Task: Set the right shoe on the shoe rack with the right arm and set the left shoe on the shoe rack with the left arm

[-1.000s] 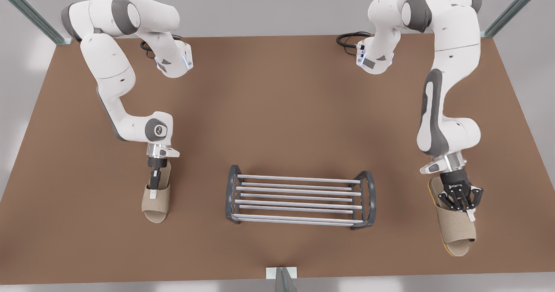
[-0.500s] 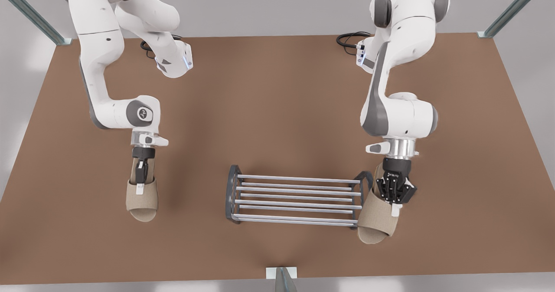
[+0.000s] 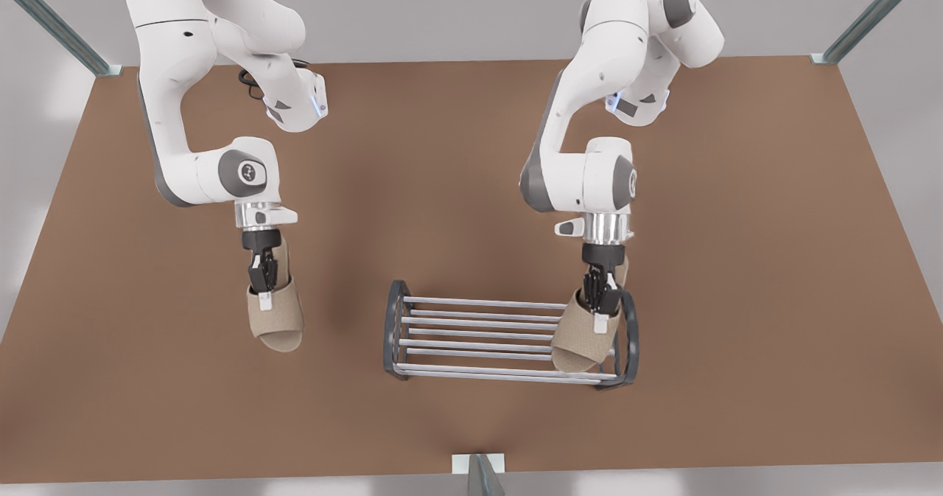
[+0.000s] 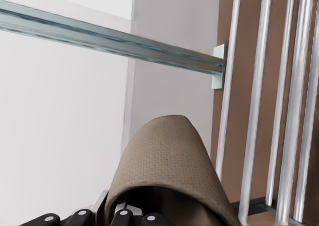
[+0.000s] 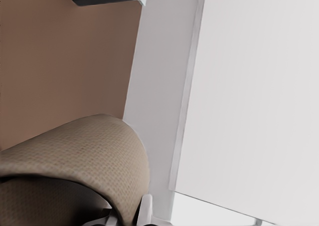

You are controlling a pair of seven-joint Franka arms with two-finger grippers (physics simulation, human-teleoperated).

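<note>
Left claw (image 3: 600,303) is hanging over the shoe rack (image 3: 479,304), at the end on the front view's right. Its fingers are pinched close together on the strap of the left shoe (image 3: 578,337). That shoe is sitting over the bars w/ its toe pointing toward the near edge, just inside the rack's rounded end frame. Can't tell whether the sole is touching the bars or is a bit above them. In the left wrist view the silver bars are running right beside the shoe's tan strap.

Right claw (image 3: 263,284) is over bare worktop (image 3: 471,186), well apart from the rack, on the front view's left. Its fingers are likewise clamped narrow on the strap of the right shoe (image 3: 276,320), which looks lifted off the worktop, toe tilted down and toward the rack.

Progress, as I'm judging it: both shoes are picked up, neither is let go. The left one is roughly at its spot and needs setting down and releasing. The right one needs carrying across to the free half of the rack, then lowering and releasing. Approx halfway.
</note>
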